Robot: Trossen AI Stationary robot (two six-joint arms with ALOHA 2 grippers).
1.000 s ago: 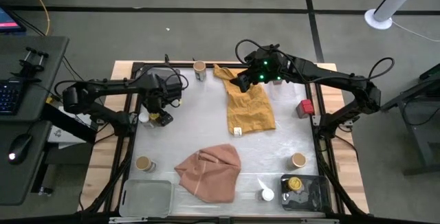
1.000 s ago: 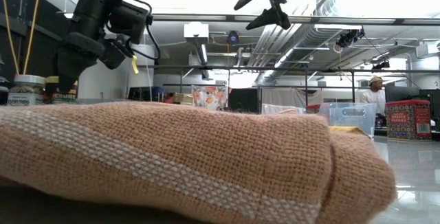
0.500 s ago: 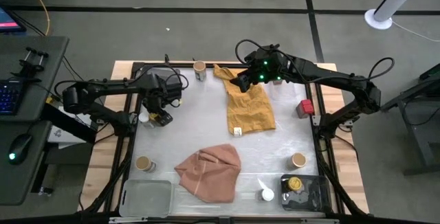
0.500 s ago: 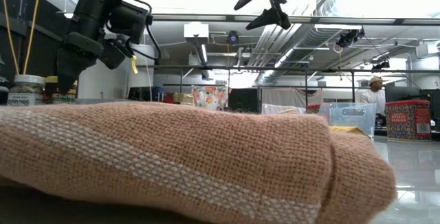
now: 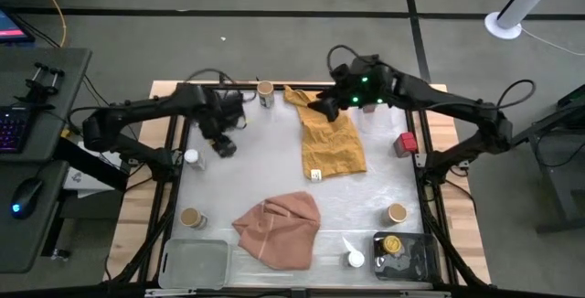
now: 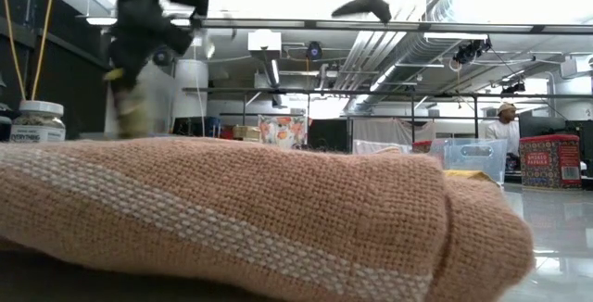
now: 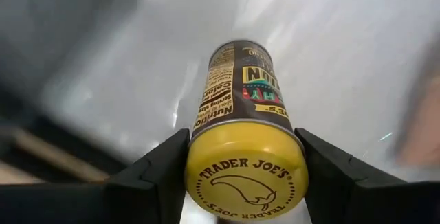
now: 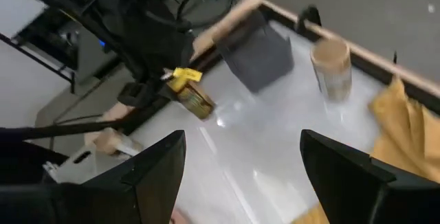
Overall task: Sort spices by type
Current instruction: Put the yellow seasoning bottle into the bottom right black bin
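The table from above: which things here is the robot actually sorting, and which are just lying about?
Job: yellow-lidded jar in the left gripper; second yellow-lidded jar; tan-lidded jars; white-lidded jars; red tin.
Lying about: mustard cloth; pink cloth; clear tray; grey tray.
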